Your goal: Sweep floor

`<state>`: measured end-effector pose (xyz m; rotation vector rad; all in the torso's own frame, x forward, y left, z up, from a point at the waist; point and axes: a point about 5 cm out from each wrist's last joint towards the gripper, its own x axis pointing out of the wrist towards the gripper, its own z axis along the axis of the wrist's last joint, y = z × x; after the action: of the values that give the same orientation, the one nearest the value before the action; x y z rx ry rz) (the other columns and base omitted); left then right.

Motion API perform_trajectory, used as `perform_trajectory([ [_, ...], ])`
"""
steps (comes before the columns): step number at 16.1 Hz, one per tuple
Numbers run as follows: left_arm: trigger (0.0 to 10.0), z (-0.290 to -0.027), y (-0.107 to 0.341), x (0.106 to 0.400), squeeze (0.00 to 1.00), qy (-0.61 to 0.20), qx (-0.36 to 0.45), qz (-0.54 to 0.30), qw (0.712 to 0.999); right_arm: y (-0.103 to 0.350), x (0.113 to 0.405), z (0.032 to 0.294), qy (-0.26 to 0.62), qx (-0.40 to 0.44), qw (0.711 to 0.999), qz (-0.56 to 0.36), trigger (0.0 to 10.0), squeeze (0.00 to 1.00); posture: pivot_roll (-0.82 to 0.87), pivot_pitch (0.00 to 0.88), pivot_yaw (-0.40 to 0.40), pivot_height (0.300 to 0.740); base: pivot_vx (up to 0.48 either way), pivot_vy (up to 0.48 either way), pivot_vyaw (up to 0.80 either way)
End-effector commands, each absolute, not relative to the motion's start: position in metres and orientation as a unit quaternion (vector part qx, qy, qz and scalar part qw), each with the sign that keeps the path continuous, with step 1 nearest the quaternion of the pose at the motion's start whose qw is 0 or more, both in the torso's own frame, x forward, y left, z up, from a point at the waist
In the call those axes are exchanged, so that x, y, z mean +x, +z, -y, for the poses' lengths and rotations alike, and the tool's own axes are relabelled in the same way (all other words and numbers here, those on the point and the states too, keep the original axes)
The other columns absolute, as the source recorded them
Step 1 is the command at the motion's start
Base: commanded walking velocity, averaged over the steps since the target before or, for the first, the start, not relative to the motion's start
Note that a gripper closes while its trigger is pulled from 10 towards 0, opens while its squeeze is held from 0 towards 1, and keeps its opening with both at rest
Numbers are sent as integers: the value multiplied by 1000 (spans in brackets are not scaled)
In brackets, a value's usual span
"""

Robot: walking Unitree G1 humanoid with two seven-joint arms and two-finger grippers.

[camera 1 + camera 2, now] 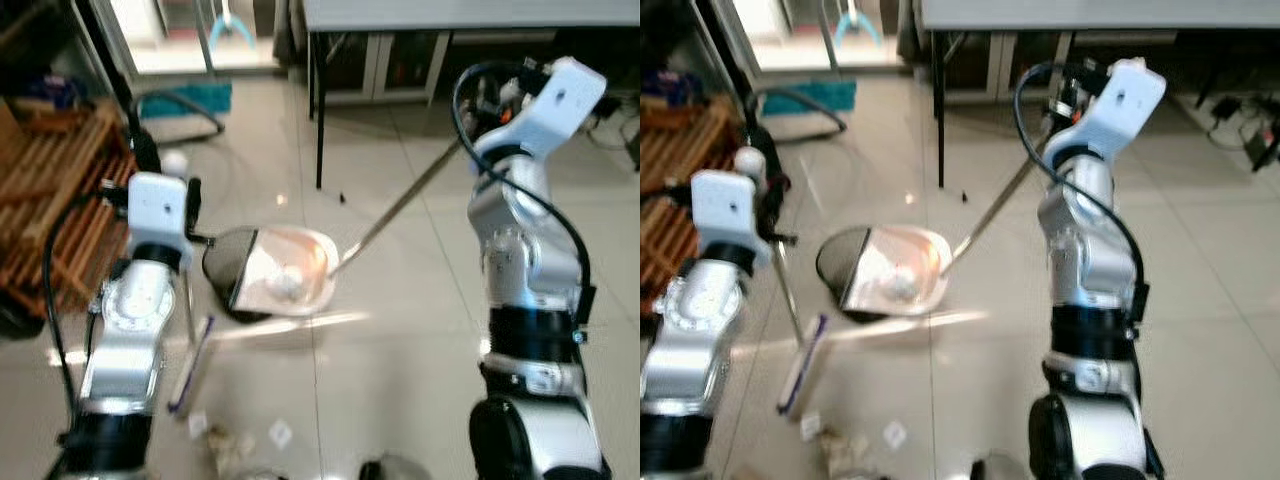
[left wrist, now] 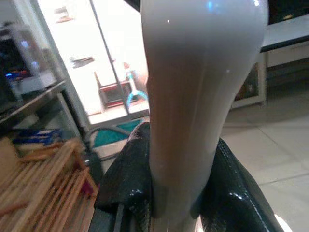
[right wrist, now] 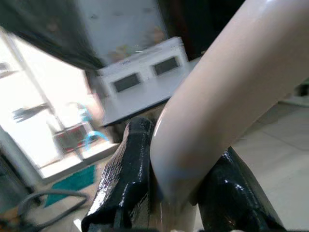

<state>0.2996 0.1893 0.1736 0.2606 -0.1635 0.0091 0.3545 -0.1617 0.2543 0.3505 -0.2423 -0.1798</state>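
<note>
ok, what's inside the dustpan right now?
The dustpan holds a pale crumpled clump near its middle, likely paper. The dark part beneath its front edge is a separate waste bin. More scraps lie on the floor.

We see pale pink-white dustpan [image 1: 290, 272] with dark rim, silver handle; broom [image 1: 190, 365] head purple-edged; floor tiles [image 1: 400, 330] glossy beige; teal mat [image 1: 185, 98]; wooden rack [image 1: 55, 200] orange-brown; our fingers [image 2: 128, 179] glossy black.
</note>
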Motion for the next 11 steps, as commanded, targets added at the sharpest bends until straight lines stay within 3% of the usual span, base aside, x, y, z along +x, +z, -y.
perform_trajectory([
  [1, 10000, -190, 185, 299, 0, 7, 135, 106, 985, 269, 352, 164, -93, 176, 967, 161, 10000, 0, -10, 78, 5, 740, 420, 0, 0],
  [8, 10000, -189, 184, 298, 0, 12, 130, 105, 986, 264, 354, 162, -100, 169, 967, 163, 10000, 0, -8, 83, -9, 740, 419, 0, 0],
  [11, 10000, -192, 181, 297, 0, 22, 129, 98, 987, 265, 355, 160, -97, 170, 966, 166, 10000, 0, -8, 82, -14, 740, 0, 0, 0],
])
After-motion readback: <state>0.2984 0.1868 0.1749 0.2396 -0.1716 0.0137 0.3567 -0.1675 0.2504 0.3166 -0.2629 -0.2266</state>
